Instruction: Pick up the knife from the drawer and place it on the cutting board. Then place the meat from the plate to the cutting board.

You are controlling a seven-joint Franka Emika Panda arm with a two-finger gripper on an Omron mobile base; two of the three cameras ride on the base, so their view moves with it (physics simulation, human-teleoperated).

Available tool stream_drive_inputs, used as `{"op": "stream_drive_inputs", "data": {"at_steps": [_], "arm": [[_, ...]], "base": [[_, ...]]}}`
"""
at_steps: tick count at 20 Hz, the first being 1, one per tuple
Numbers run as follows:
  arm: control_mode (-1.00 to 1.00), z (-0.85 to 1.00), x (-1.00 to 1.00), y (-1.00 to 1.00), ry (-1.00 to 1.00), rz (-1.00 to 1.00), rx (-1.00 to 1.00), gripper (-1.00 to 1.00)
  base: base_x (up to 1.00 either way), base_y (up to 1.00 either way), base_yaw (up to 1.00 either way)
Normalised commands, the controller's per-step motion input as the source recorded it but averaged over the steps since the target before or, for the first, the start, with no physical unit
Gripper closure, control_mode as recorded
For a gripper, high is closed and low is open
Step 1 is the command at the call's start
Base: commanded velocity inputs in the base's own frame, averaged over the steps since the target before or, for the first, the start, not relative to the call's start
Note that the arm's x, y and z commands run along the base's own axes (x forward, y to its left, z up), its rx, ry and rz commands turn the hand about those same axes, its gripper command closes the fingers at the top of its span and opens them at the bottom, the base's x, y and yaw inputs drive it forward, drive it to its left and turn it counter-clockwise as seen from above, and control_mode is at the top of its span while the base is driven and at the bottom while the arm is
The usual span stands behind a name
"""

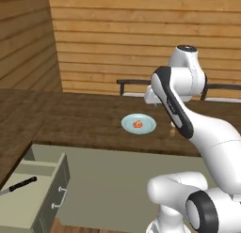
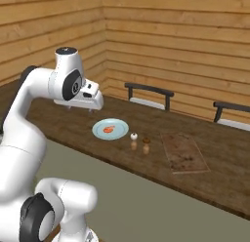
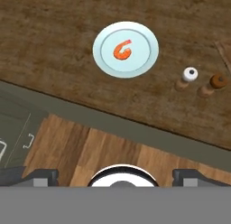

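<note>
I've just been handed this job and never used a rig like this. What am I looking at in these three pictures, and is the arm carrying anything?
The white machine is a robot arm on a drivable base. Two pictures come from cameras riding on the base, behind the arm to its left and right. The third looks down from the arm's hand.

On the brown table sits a pale-blue plate with the meat, a small orange-red piece. Beside it stand two small shakers. Farther right lies the cutting board, bare. Two chairs stand behind the table.

Below the table edge, the drawer is pulled open, with the knife inside.

The tool hangs above the table near the plate, open, carrying nothing.
</note>
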Motion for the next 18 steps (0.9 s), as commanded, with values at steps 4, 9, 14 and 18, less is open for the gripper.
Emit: {"op": "stream_drive_inputs", "data": {"at_steps": [4,9,14,18], "arm": [[-1.0,-0.36,0.0,0.67,0.1,0.2,0.0,-1.0],[-1.0,-0.89,-0.2,1.0,0.25,0.38,-0.05,-1.0],[-1.0,-0.76,-0.34,1.0,0.34,0.38,-0.13,-1.0],[-1.0,-0.31,-0.26,1.0,0.17,0.37,-0.19,-1.0]], "base": [[-0.03,0.07,0.05],[0.0,0.0,0.0],[0.0,0.0,0.0],[0.0,0.0,0.0]]}}
